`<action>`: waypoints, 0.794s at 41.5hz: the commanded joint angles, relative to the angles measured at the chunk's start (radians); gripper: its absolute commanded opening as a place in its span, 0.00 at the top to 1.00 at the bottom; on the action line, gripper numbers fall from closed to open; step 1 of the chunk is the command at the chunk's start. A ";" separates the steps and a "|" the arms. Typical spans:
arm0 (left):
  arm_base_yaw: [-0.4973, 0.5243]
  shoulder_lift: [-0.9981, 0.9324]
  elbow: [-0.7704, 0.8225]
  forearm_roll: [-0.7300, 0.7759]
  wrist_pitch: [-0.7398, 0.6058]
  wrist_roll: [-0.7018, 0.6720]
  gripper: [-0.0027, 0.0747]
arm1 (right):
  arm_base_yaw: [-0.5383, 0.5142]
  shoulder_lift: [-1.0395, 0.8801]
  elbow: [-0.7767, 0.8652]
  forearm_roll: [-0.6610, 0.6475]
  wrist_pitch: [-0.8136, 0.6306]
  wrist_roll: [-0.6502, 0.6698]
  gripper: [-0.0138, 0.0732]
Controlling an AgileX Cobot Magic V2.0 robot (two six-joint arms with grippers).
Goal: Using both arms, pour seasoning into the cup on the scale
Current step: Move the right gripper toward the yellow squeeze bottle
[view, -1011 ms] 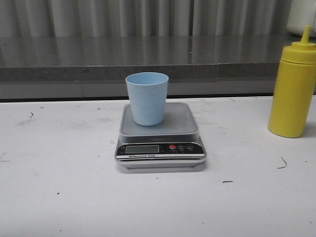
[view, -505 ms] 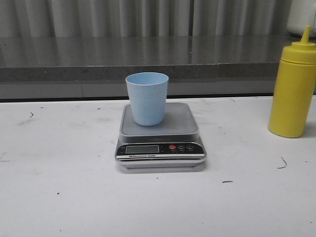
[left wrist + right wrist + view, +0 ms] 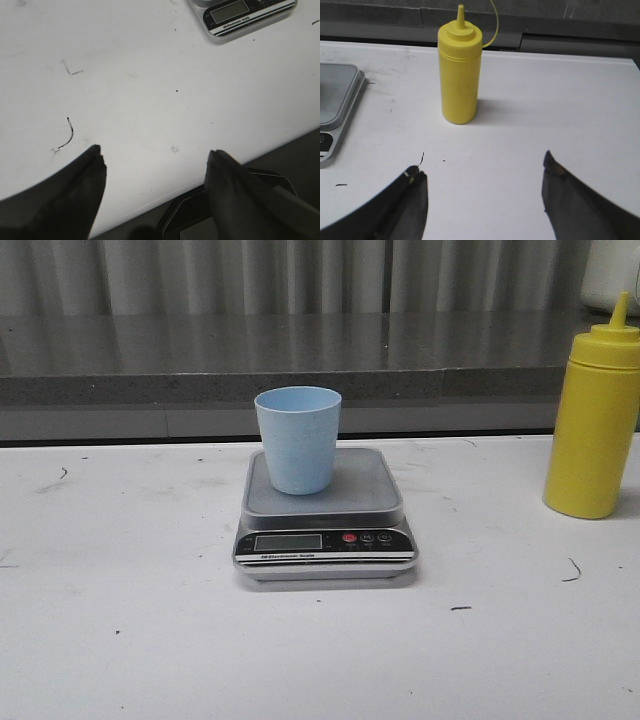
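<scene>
Ahead of my right tool, fingers spread apart, the seasoning stands untouched on the surface. Nothing has moved in the last second. My left tool is likewise apart, with the scale and its cup well beyond it. Pouring hasn't begun.

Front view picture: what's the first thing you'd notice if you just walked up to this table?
Probably the tall yellow squeeze bottle standing upright at the right edge of the white table, the brightest thing there. Next, the pale blue cup standing on the silver scale in the middle. No gripper touches either; both show only in their wrist views, open.
</scene>
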 commanded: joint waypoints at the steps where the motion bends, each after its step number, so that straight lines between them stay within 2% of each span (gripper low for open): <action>1: 0.004 -0.006 -0.027 0.000 -0.053 -0.003 0.41 | -0.002 0.015 -0.025 -0.015 -0.071 -0.009 0.26; 12: 0.004 -0.006 -0.027 0.000 -0.053 -0.003 0.41 | -0.002 0.015 -0.021 -0.015 -0.093 -0.009 0.26; 19: 0.004 -0.006 -0.027 0.000 -0.053 -0.003 0.41 | -0.002 0.026 -0.021 -0.015 -0.159 -0.008 0.25; 27: 0.004 -0.006 -0.027 0.000 -0.053 -0.003 0.41 | -0.002 0.129 -0.021 -0.015 -0.259 0.000 0.08; 33: 0.004 -0.006 -0.027 0.000 -0.053 -0.003 0.41 | -0.002 0.233 -0.021 -0.016 -0.380 0.000 0.09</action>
